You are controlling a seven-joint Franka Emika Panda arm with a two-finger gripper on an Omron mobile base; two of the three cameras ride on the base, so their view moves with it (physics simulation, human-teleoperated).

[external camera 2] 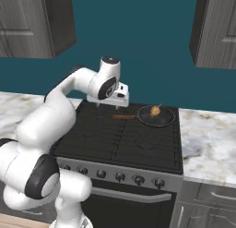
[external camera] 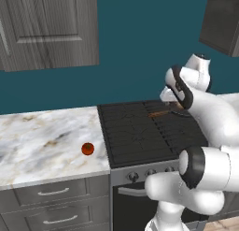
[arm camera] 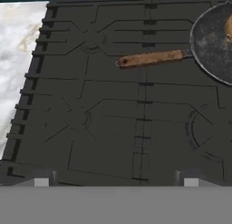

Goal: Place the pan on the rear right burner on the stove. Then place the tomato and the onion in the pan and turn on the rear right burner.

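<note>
Now the pan [external camera 2: 156,116] with the onion [external camera 2: 155,111] sits on the rear right burner. Empty gripper [arm camera: 116,182], fingers apart, must fetch the tomato [external camera: 87,148] at nine o'clock.

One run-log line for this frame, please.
pan: on rear right burner, holding onion | tomato: on counter left of stove | tool: above stove, empty

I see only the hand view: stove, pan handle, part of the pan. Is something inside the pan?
Observer: Yes, the onion lies in the pan, seen in the right base view.
Operator: And where is the tomato?
Observer: The tomato sits on the marble counter, left of the stove.
Operator: Is the gripper holding anything?
Observer: In the hand view the gripper is open above the grates, holding nothing.
</note>
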